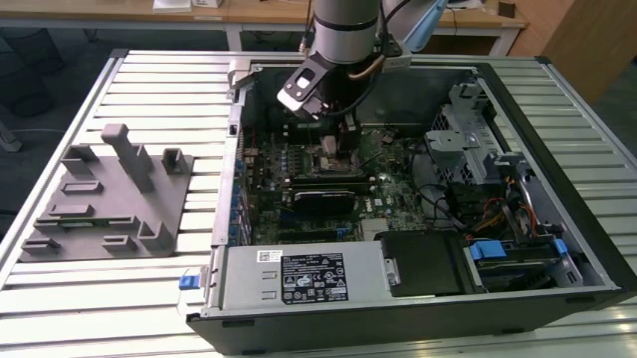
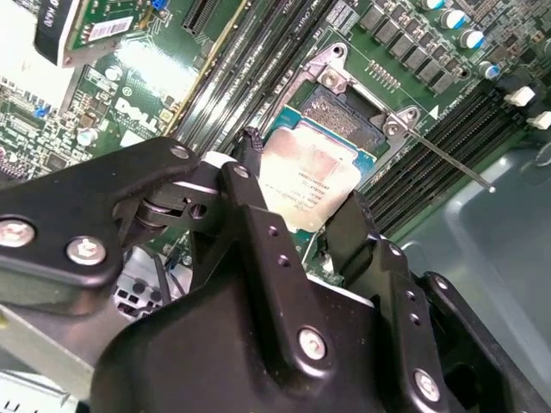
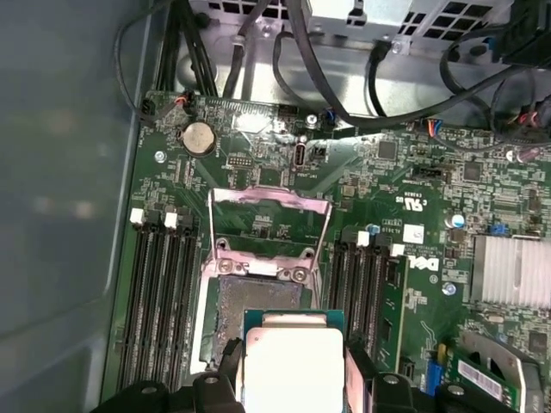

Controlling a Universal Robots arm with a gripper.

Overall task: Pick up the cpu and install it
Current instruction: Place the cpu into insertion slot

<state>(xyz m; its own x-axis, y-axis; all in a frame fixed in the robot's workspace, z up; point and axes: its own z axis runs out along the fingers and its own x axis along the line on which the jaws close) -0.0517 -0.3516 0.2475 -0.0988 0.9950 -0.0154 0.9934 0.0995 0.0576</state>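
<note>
- Slatted metal tabletop carries an open computer case. The tool reaches down inside it, over the motherboard.
- In the second wrist view the tool's fingers are clamped on two opposite edges of the cpu, which lies flat between them with its silvery top facing up.
- The socket lies directly under the tool and slightly ahead of the fingertips. In the first wrist view the cpu covers only the socket's near part, and bare contacts show beyond its far edge.
- By my reading the chip hangs just over the socket and is not seated. Whether any edge touches the frame cannot be told.
- The cpu is square, so the fit depends on its edges lying parallel to the socket's sides. In both wrist views they look close to parallel.
- The load plate stands swung open beyond the socket, away from the tool, and the thin lever angles off to one side.
- Memory slots run close on both sides of the fingers, so sideways room is tight. Above the socket the way is open.
- A grey holder block sits well apart from the tool, outside the case.
</note>
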